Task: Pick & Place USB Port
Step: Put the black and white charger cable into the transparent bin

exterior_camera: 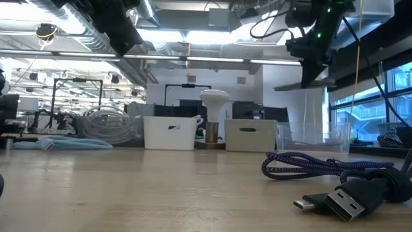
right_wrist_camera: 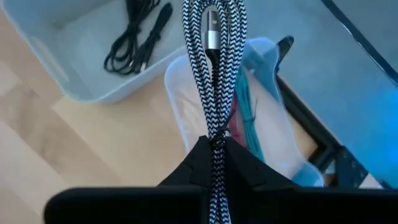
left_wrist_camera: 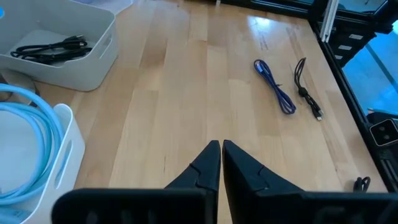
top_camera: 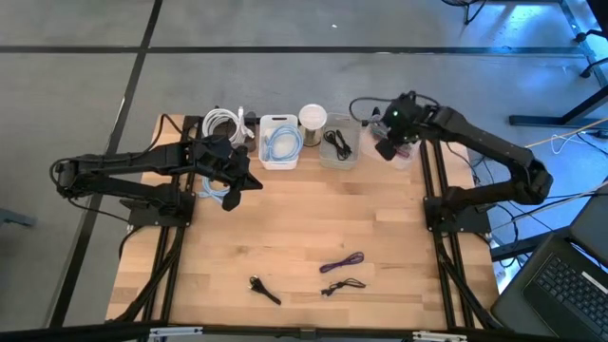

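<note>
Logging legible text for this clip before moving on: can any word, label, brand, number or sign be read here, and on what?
None can be read.
Wooden tabletop: a faint dark marking near its far edge, too blurred to read.
White bins: a small dark mark on each front, too small to tell.
Braided cable in the right pincer: no print visible on its silver plug.
</note>
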Robot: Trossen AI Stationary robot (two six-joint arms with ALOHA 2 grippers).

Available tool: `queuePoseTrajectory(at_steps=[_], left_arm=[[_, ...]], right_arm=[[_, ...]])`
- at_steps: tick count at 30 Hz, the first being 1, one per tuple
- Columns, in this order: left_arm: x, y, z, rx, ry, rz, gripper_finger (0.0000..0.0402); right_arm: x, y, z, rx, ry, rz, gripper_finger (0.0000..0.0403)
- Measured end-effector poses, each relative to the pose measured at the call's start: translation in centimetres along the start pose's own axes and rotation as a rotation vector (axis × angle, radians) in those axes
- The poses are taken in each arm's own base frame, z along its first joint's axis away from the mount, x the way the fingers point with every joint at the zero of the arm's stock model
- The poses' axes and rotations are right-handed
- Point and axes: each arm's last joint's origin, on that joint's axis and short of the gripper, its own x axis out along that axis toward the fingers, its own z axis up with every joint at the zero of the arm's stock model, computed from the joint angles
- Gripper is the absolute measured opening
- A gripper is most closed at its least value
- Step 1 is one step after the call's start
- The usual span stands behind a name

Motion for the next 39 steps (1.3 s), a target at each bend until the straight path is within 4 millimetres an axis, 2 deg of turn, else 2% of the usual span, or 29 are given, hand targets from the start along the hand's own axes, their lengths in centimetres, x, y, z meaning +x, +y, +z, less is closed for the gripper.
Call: queuePoseTrajectory(at_steps=[9, 16, 22, 28, 39], left_arm=[[0.0, 0.0, 0.0, 0.0, 0.0, 0.0, 0.0013], [0.0, 0.0, 0.0, 0.0, 0.0, 0.0, 0.0008], [0.0, 0.0, 0.0, 0.0, 0.0, 0.0, 0.0012], [0.0, 0.0, 0.0, 0.0, 0.0, 0.0, 0.0009], [0.0, 0.0, 0.0, 0.0, 0.0, 0.0, 0.001]], right_arm=[[1.4, -4.4, 0.4, 0.045, -0.065, 0.038, 0.0017], [3.8, -6.3, 0.0, -0.001, 0.014, 0.053, 0.0017], [5.7, -6.5, -0.3, -0.083, 0.08, 0.08, 0.0017], [7.1, -6.2, -1.0, -0.131, 0.075, 0.097, 0.0017], [11.1, -5.7, -4.7, -0.119, 0.082, 0.125, 0.0017]])
